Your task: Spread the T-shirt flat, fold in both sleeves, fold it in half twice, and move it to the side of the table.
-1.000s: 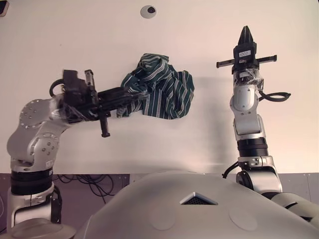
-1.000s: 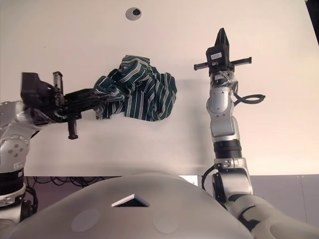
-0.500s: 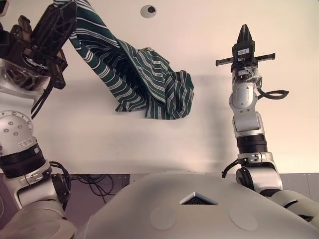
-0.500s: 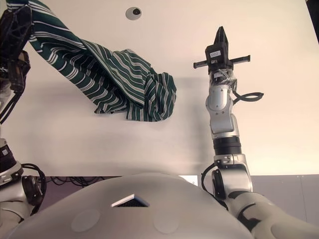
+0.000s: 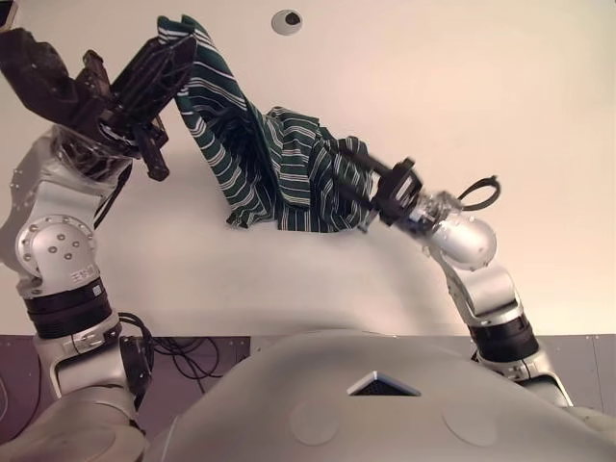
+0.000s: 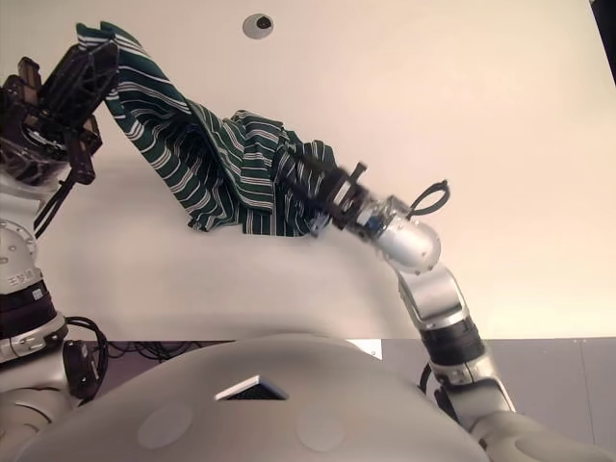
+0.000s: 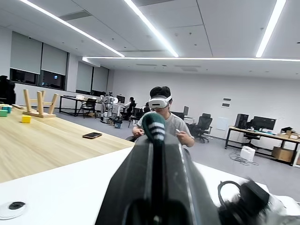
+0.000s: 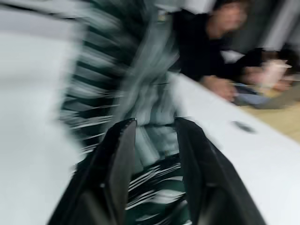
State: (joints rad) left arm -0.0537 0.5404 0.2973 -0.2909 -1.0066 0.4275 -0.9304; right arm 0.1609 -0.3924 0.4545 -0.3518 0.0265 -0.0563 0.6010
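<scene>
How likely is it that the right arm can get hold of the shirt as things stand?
Probably yes: the right gripper is at the shirt, fingers apart above the cloth and nothing in the way.

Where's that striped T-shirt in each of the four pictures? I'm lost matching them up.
Left eye view: T-shirt at centre, stretched up to the left gripper.
Right eye view: the same, slightly left of centre.
Left wrist view: a striped scrap pinched at that gripper's tip.
Right wrist view: blurred stripes beyond the right gripper.
Shared landmark: the round disc on the table.
</scene>
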